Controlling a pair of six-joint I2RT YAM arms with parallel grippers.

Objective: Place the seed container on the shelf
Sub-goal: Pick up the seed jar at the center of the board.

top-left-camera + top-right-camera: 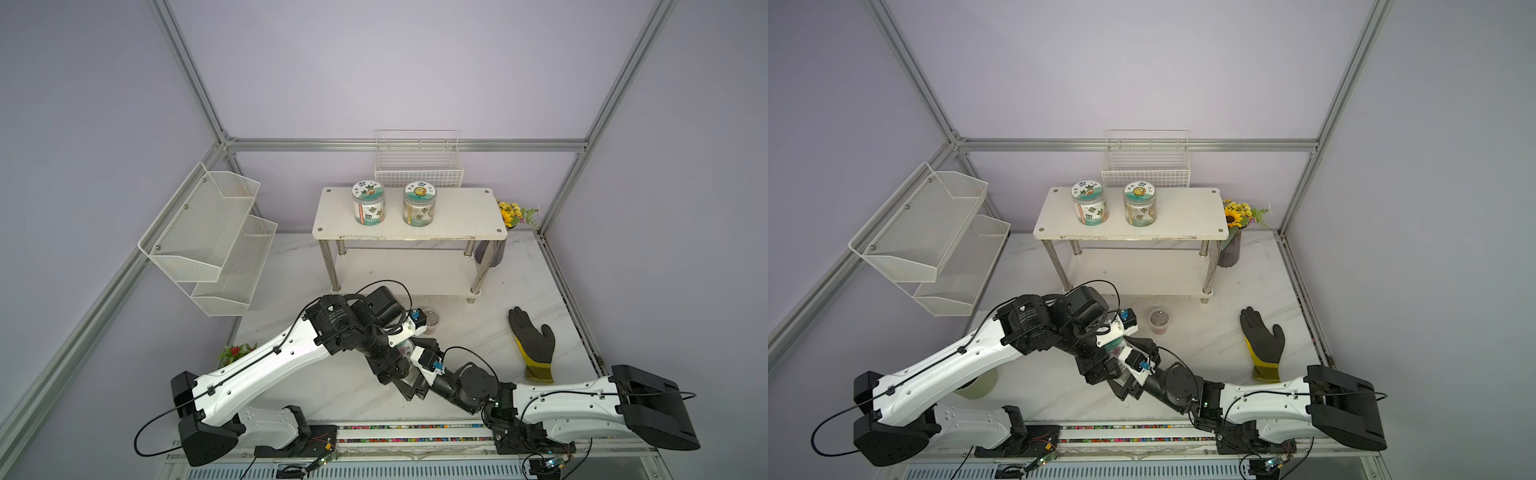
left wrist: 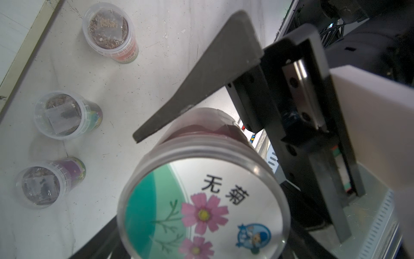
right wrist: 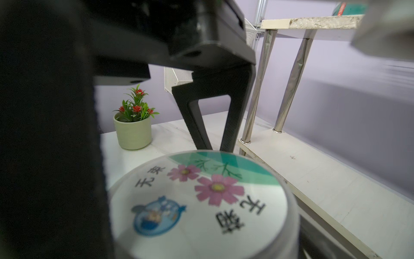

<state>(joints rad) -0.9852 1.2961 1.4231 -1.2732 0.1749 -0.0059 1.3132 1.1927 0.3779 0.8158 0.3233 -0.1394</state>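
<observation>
Left gripper [image 1: 409, 356] clamps clear flower-lidded seed jar [image 2: 201, 201], right gripper [image 2: 239, 189] gapes around it, small clear cup [image 1: 1159, 320] fronting white two-tier shelf [image 1: 1183, 216].

We see the seed container [image 2: 202, 201], a round jar with a pink-flower lid, tilted at lower centre. The white two-board shelf [image 1: 465, 216] stands upper centre.
</observation>
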